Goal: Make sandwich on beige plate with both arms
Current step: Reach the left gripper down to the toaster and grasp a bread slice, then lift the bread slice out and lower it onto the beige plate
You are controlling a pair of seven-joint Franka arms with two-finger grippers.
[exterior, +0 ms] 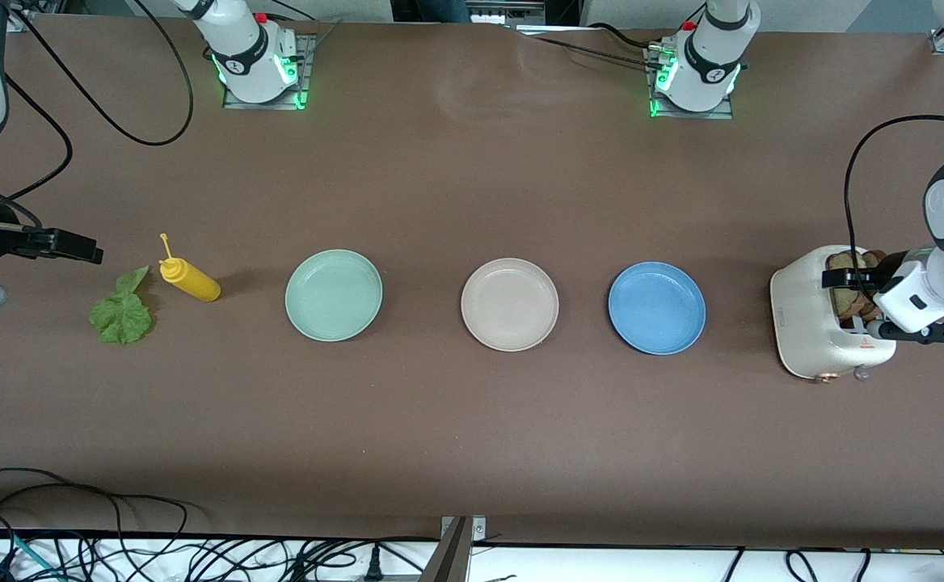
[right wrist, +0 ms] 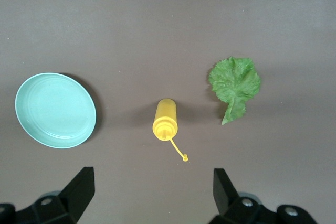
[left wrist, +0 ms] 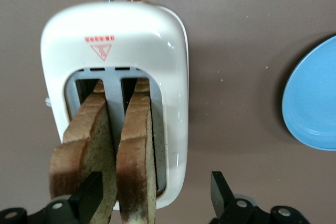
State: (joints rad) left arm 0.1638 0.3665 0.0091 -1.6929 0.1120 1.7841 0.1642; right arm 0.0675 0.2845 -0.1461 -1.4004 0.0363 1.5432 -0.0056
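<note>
Beige plate (exterior: pixel 509 305) on brown table (exterior: pixel 472 453)

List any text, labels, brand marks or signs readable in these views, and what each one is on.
Red line of print on the glossy white two-slot toaster: too blurred to read.
Red triangle warning sign below that print: a symbol, its inner mark unclear.
Dark round marks on the two white arm bases: too small to read.
No other text is visible.
</note>
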